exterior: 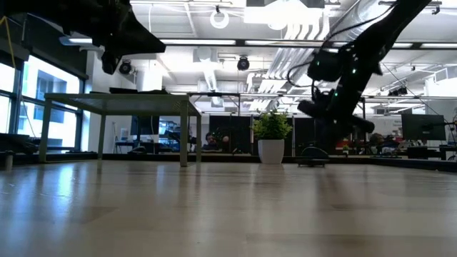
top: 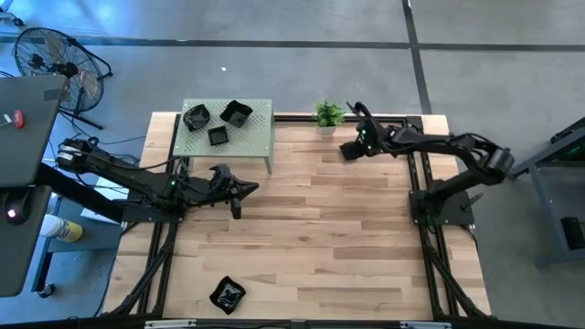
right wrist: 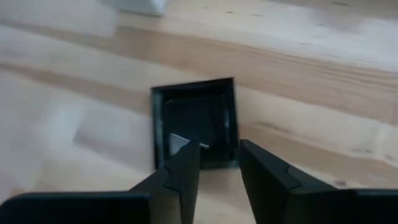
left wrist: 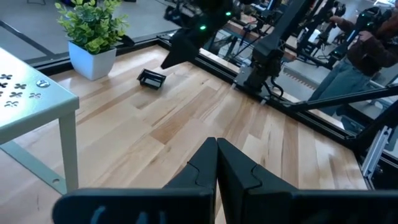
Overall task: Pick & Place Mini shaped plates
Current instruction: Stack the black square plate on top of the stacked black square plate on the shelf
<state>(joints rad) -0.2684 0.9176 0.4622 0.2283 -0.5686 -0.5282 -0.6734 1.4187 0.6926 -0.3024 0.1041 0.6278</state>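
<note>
A square black mini plate (right wrist: 196,118) lies flat on the wooden table, close to the potted plant (top: 328,114); it also shows in the left wrist view (left wrist: 151,79). My right gripper (right wrist: 219,152) hangs open just above it, pointing steeply down, its fingers clear of the plate (top: 347,152). Three more black plates (top: 218,123) rest on the small green table (top: 260,137) at the far left. Another plate (top: 227,294) lies by the near edge. My left gripper (top: 239,194) is shut and empty beside the green table.
The green table's legs (left wrist: 67,149) stand on the wood close to my left gripper. The plant in its white pot (left wrist: 93,37) is just beyond the square plate. A black frame rail (top: 416,174) runs along the right side. Bare wood fills the middle.
</note>
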